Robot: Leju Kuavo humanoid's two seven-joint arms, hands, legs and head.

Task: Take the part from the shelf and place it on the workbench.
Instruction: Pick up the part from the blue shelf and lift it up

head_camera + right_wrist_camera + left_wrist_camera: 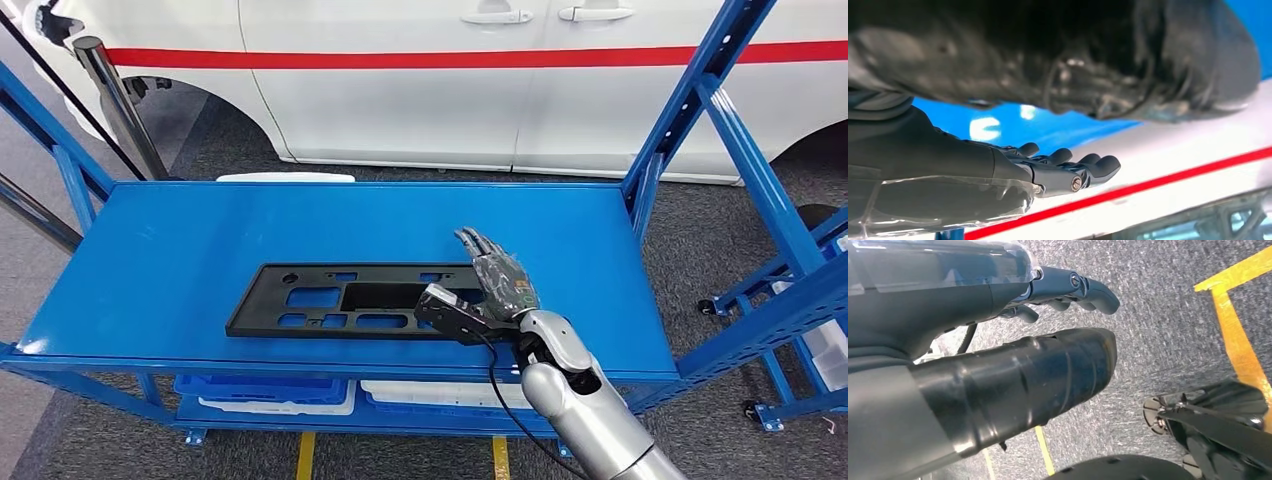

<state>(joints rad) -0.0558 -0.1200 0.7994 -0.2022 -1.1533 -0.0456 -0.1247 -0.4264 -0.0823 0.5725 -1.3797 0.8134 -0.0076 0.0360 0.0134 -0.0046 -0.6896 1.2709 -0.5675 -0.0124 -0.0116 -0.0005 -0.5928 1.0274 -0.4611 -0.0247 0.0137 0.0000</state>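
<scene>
Reaching over the blue shelf (160, 260), the right hand (497, 283) hovers at the near right end of the black part (340, 299).

Its fingers (1098, 165) are stretched out flat and side by side, holding nothing; whether they touch the part underneath is hard to tell. The part lies flat on the shelf top, running away from the hand toward the robot's left. Beyond the fingertips stands a white car (420, 80) with a red stripe. The left hand (1013, 335) hangs over grey floor, fingers loosely extended, nothing in it.
</scene>
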